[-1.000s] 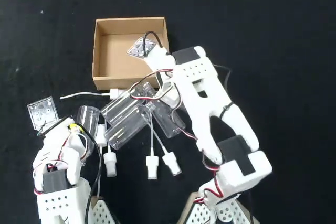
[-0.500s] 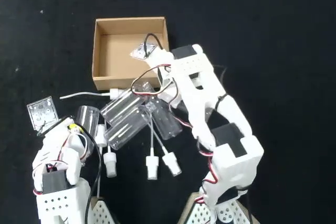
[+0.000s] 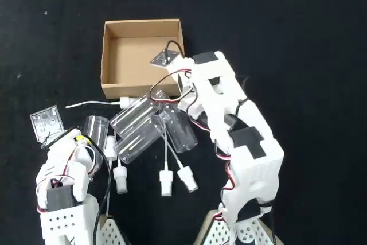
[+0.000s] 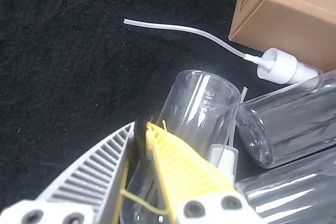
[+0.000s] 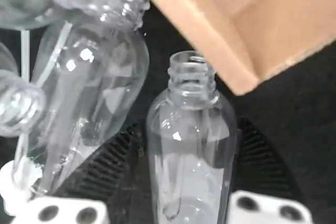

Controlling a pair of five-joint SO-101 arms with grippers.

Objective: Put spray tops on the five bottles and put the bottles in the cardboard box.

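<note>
**Counter** [image 3: 304, 50]: black surface. The cardboard box [image 3: 141, 24] stands open-topped on the far side, left of centre in the high view. It also shows as a brown wall in the left wrist view [image 4: 294, 9] and as a corner in the right wrist view [image 5: 210, 19].

**Right tool** [image 5: 187, 129]: the black ribbed fingers [image 5: 113, 161] are open on both sides of an open-necked bottle [image 5: 191, 156], not yet clamped on it.
- The bottle has no top fitted.
- Its threaded neck points at a corner of the box and sits just beside that corner, outside the box.
- In the high view this bottle [image 3: 183, 136] is in front of the box under the right arm's wires.
- I cannot tell whether it rests on the counter or is lifted.

**Left tool** [image 4: 139, 127]: the grey finger and the yellow finger are together, tips meeting.
- It sits just over a second bottle [image 4: 197, 108], clear and lying on its side. I cannot tell if they touch.
- In the high view the left tool [image 3: 86, 142] and the second bottle [image 3: 95, 129] are at the left end of the cluster.

**Other items**
- A third bottle [image 3: 133, 116] and a fourth bottle [image 3: 140, 140] lie side by side, touching, between the second bottle and the open-necked bottle.
- A long-tubed spray top [image 3: 127, 102] [image 4: 278, 66] lies just in front of the box's front wall, with its tube running left.
- Loose spray tops [image 3: 166, 185] lie on the counter nearer the arm bases, apart from the bottles.
</note>
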